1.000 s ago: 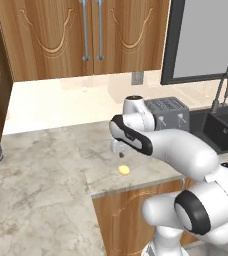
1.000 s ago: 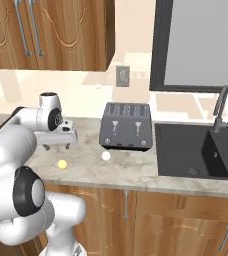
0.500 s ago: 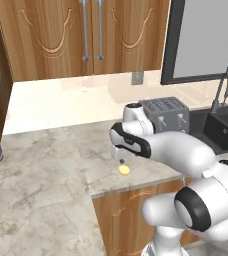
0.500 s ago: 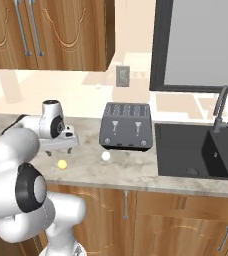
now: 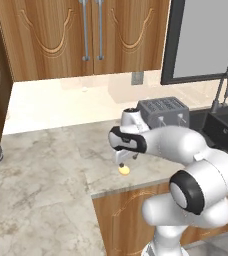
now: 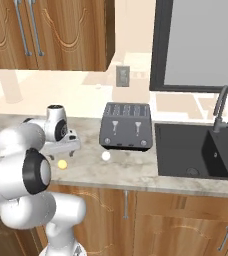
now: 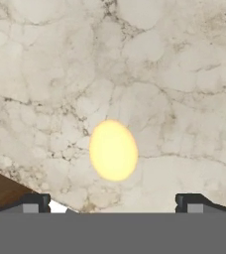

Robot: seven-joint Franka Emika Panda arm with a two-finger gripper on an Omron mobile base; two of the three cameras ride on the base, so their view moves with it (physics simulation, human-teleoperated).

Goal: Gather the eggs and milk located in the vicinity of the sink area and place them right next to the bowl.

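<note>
A pale-yellow egg [image 5: 124, 170] lies on the marble counter near its front edge, also seen as egg [image 6: 62, 164] and egg [image 7: 113, 150]. My gripper [image 5: 121, 162] hangs straight above it, pointing down, open, fingers apart on either side of the egg and nothing between them; gripper [image 6: 61, 155], gripper [image 7: 112, 202]. A second, white egg [image 6: 106, 156] rests on the counter in front of the toaster. The sink [image 6: 201, 150] with its thin faucet [image 6: 220, 107] lies to the right. The milk and the bowl are out of view.
A dark four-slot toaster [image 6: 126, 126] stands between the eggs and the sink; toaster [image 5: 163, 112]. Wooden wall cabinets [image 5: 86, 35] hang above the counter. The counter edge [image 7: 16, 186] runs close beside the yellow egg. The marble counter [image 5: 41, 160] extends to the left.
The gripper has come down closer to the yellow egg, staying open. Both eggs lie where they were.
</note>
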